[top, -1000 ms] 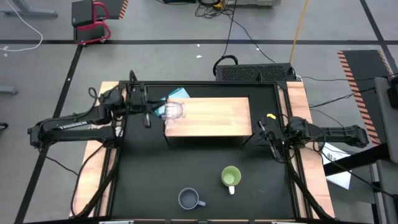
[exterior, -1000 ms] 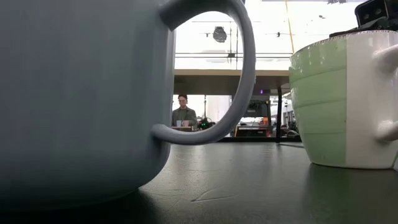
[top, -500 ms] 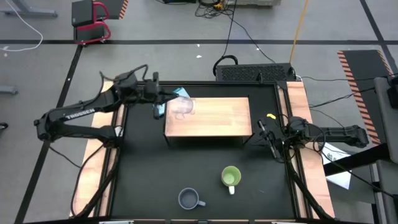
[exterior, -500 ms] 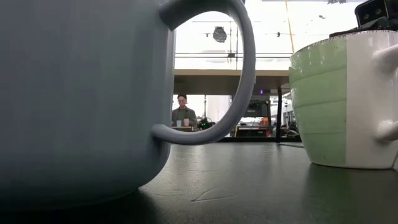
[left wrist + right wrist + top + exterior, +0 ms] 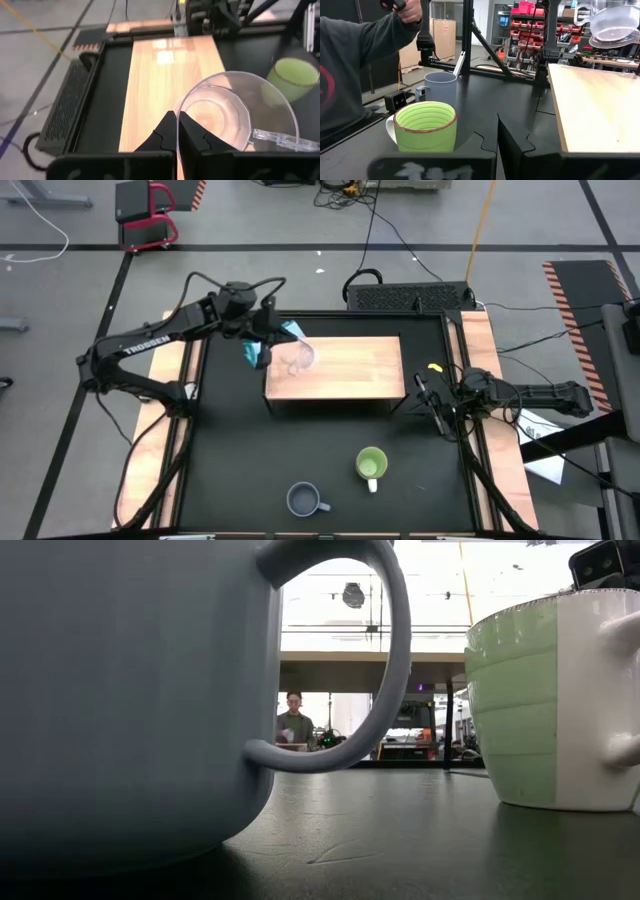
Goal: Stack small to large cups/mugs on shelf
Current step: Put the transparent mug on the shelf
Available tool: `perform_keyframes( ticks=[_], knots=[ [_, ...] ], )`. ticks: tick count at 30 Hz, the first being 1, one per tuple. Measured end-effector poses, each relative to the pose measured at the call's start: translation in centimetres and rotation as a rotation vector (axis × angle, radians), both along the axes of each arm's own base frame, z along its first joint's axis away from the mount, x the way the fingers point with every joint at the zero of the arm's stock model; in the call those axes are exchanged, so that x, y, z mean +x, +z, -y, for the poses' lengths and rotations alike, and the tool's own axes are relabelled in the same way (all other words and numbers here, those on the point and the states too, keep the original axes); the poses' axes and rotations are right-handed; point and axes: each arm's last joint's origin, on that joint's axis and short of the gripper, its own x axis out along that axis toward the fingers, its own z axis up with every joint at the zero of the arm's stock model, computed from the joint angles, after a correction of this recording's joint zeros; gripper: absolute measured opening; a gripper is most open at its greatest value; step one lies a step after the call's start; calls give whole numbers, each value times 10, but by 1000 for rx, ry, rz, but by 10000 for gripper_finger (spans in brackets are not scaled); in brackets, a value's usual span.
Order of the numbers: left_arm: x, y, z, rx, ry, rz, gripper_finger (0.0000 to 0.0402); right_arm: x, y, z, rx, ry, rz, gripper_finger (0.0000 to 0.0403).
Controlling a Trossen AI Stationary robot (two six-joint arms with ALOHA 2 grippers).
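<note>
My left gripper (image 5: pixel 265 338) is raised over the left end of the wooden shelf (image 5: pixel 345 365) and is shut on the small clear glass cup (image 5: pixel 297 356). The right wrist view shows the cup (image 5: pixel 612 22) in the air above the plank top (image 5: pixel 590 110). The green mug (image 5: pixel 371 465) and the grey-blue mug (image 5: pixel 303 500) stand upright on the black table near its near edge. They fill the low view, green mug (image 5: pixel 545 710) and grey-blue mug (image 5: pixel 120 700). My right gripper (image 5: pixel 432 395) waits shut, low by the shelf's right end. My left gripper pinches the glass cup's rim (image 5: pixel 176 109) on the side away from its handle (image 5: pixel 277 138). One finger (image 5: pixel 194 139) seems inside the wall and one outside. The fingers slant down from the table's far left. The cup is lifted clear of the shelf, its mouth tilted toward the wrist.
A teal item (image 5: pixel 291 330) lies by the shelf's far-left corner. A black ridged block (image 5: pixel 410 297) sits beyond the table's far edge. A person's sleeve and hand (image 5: pixel 350 75) show beyond the near edge. Bare black table (image 5: pixel 240 450) lies between the shelf and the mugs.
My left gripper has risen and moved toward the far edge and slightly right, tipping to point more downward. It carried the glass cup a little rightward over the shelf's left end. The mugs have stayed put.
</note>
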Motion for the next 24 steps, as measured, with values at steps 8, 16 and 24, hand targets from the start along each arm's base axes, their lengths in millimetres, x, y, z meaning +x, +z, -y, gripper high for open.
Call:
perform_keyframes(
  ticks=[8, 16, 24],
  knots=[
    [2, 1, 0, 22, 21, -10, 0, 0, 0, 0, 0, 0, 0, 0],
    [1, -1, 0, 16, 46, -31, 0, 0, -1, 0, 4, 0, -10, 0],
    [-5, -9, 4, -8, 75, -150, 0, 0, -2, 0, 2, 0, -16, 0]
  ],
)
